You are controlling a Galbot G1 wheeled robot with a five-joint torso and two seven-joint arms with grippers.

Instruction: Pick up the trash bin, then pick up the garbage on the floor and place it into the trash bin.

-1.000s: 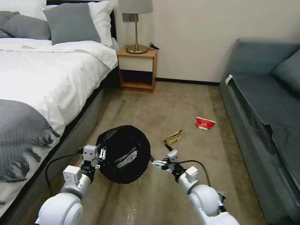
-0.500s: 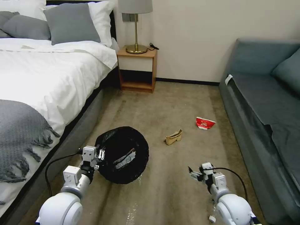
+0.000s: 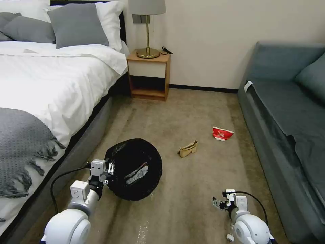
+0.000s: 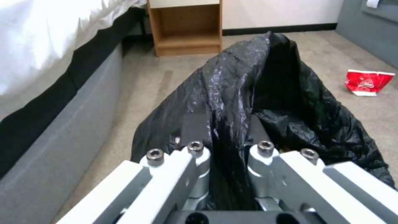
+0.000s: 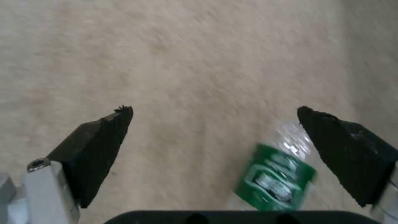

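Note:
The trash bin (image 3: 135,168), lined with a crinkled black bag, hangs tilted above the carpet beside the bed. My left gripper (image 3: 105,170) is shut on its rim; in the left wrist view the fingers (image 4: 195,129) pinch the black bag (image 4: 265,102). A shiny wrapper (image 3: 137,174) lies inside the bin. My right gripper (image 3: 218,204) is low at the near right and open. Its wrist view shows the gripper (image 5: 215,110) over the floor (image 5: 186,62), with a clear bottle with a green label (image 5: 275,175) lying close to one finger (image 5: 344,143). A tan carton (image 3: 188,149) and a red-and-white packet (image 3: 222,133) lie farther off.
The bed (image 3: 50,84) runs along the left and a grey sofa (image 3: 287,112) along the right. A wooden nightstand (image 3: 149,74) with a lamp stands at the far wall. Open carpet (image 3: 189,112) lies between them.
My right arm has drawn back from the bin's rim to the near right and dropped low toward the floor. The left arm with the bin has barely moved.

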